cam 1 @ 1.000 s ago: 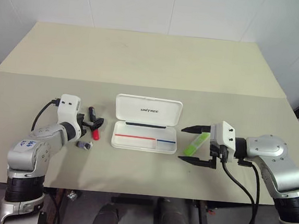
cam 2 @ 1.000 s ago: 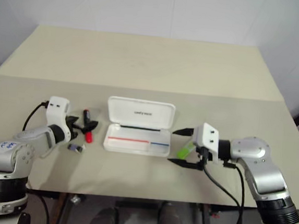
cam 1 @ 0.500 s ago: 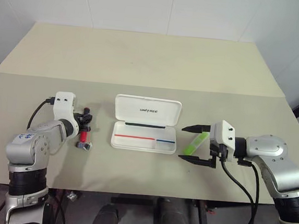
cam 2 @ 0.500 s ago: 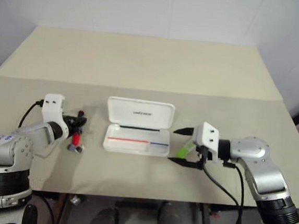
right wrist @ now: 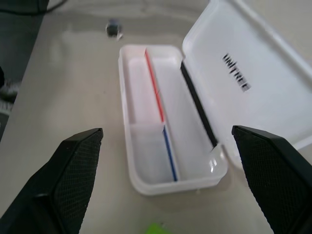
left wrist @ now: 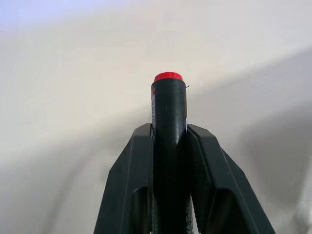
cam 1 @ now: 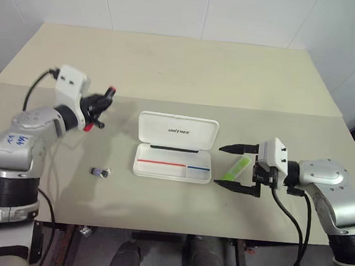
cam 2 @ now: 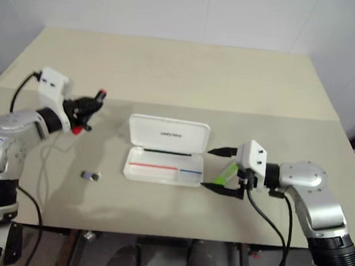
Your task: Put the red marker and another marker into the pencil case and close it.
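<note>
From the head views, the left gripper pinches the red marker above the counter, left of the open pencil case. In the right wrist view, spread fingers straddle the green highlighter.

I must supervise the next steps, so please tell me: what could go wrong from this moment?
1. The left end effector grips the black-barrelled, red-capped marker raised above the beige table; the round barrel might slip out during transfer.
2. The open right end effector straddles the flat light-green highlighter beside the open white hard plastic pencil case; closing carelessly could push the highlighter or bump the case.
</note>
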